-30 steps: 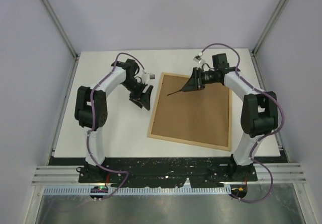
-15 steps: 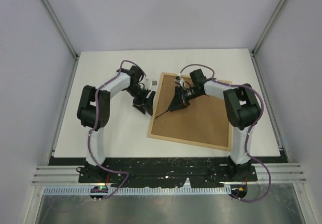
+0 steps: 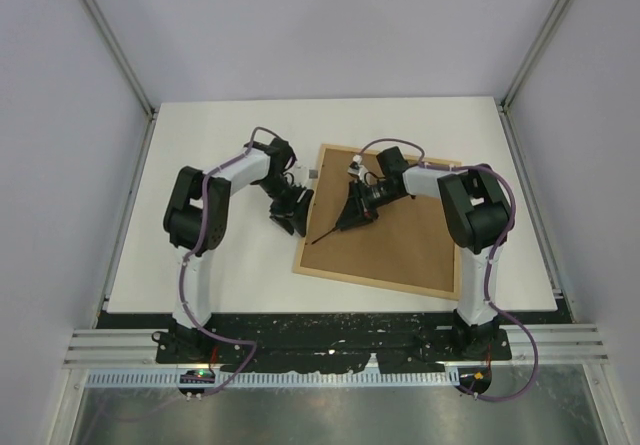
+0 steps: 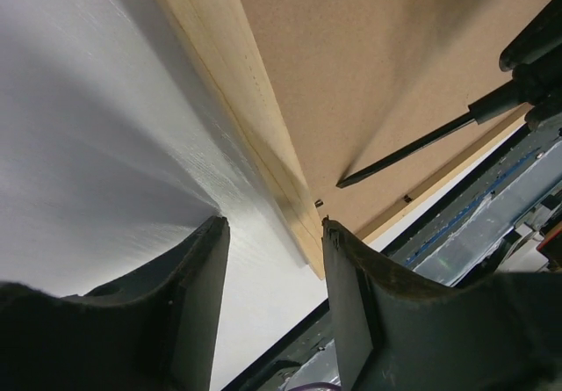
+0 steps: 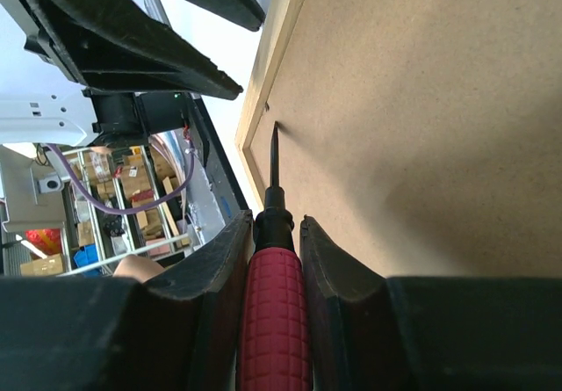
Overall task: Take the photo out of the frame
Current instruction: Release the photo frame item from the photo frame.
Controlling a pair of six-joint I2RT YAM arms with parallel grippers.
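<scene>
**Ana:** As the overhead camera looks down, what is the biggest thing in view?

**Ben:** White desk (image 3: 200, 265), with two robot arms bolted at its near edge.

**Ana:** And where is the frame?

**Ben:** Frame (image 3: 400, 250) of thin light wood lies flat and face down on the desk's right half. It is turned slightly askew, with its brown fibreboard back upward. Its right side stops well short of the desk's right edge.

**Ana:** What are the claws doing?

**Ben:** Left claw (image 3: 292, 217) sits low over the desk, just beside the frame's left rail. Its fingers are spread, with nothing between them. Right claw (image 3: 357, 208) hangs over the fibreboard back, nearer the frame's left side. Its fingers pinch a red-handled screwdriver (image 5: 274, 329).

**Ana:** Where does that tool point?

**Ben:** Its thin dark shaft slants toward the desk's near-left corner. The tip is just inside the frame's left rail, near a small dark tab (image 4: 318, 203). I cannot tell whether the tip touches the board.
</scene>
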